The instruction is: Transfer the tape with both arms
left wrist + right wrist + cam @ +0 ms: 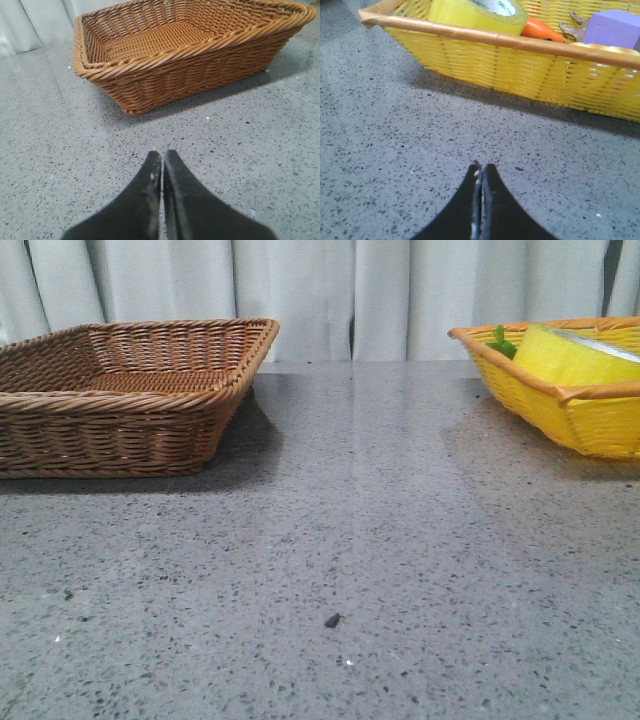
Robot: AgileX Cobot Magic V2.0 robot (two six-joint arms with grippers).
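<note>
Tape [479, 14] in yellow basket [530, 65] beside carrot [541, 29], both grippers [161, 159] [481, 170] clenched, empty

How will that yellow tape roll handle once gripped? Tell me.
The tape looks like a rigid, thick roll, so it probably won't deform. Its glossy surface may be slippery. Being round, it could roll if set on edge; in the yellow basket it appears tilted.

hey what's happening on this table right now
Nothing is being handled yet. The tape sits in the yellow basket on the robot's right, beside a carrot and a purple block. The brown wicker basket on the left holds nothing visible. The left gripper and the right gripper are shut, low over the table.
</note>
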